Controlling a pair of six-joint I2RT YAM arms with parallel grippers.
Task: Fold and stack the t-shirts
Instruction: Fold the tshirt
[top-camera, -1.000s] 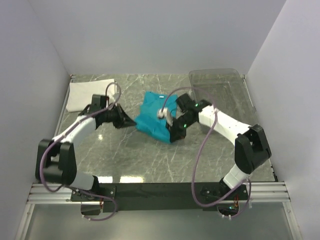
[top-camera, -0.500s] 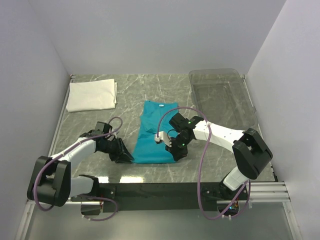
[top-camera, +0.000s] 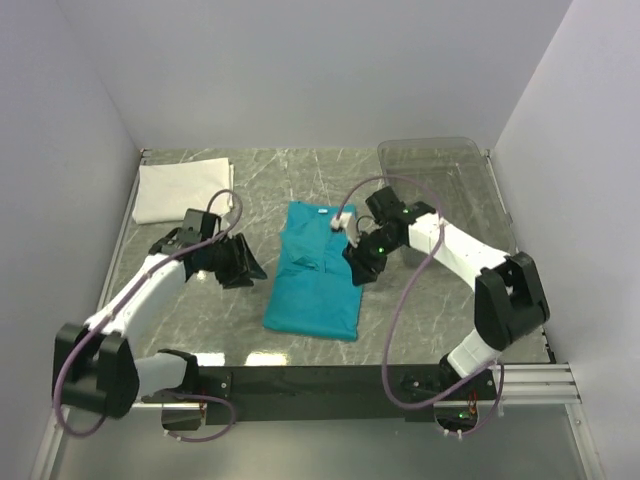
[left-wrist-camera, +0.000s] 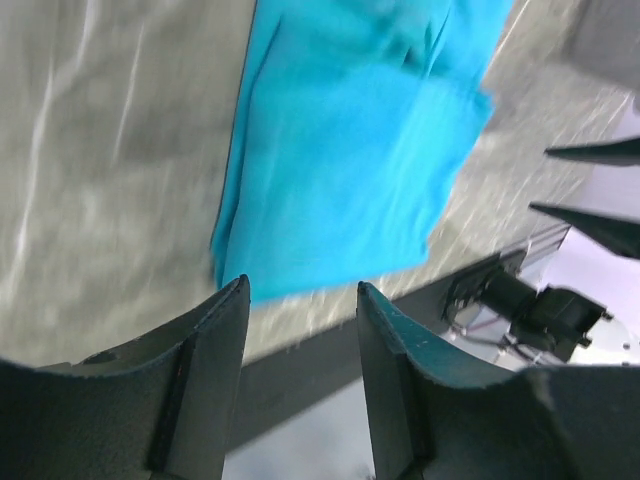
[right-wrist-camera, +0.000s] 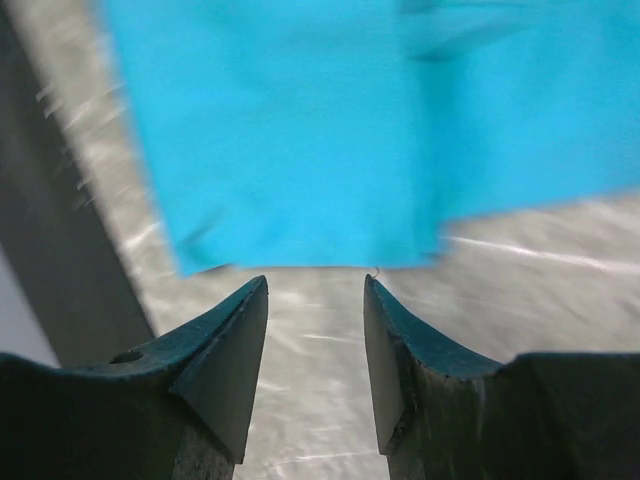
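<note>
Listing the cloth first: one teal-blue t-shirt (top-camera: 315, 275), folded into a long rectangle, lies flat at the middle of the grey marbled table (top-camera: 430, 325), neck end toward the far wall and a folded-in crease across its upper half. One white t-shirt (top-camera: 183, 190), folded into a flat pad, lies in the far left corner, well apart from the teal one. One clear plastic bin (top-camera: 440, 185), rectangular with rounded corners, stands upright at the far right of the table; through its transparent floor only the marbled surface shows, and both shirts lie outside it. Left gripper (top-camera: 248, 262): positioned just beside the teal shirt's left edge, apart from the cloth, fingers spread with an open gap and nothing between them. Right gripper (top-camera: 358, 268): positioned at the shirt's right edge, fingers likewise spread, nothing pinched; whether it touches the cloth cannot be told. Both wrist views look down on the teal cloth's near hem, motion-blurred.
</note>
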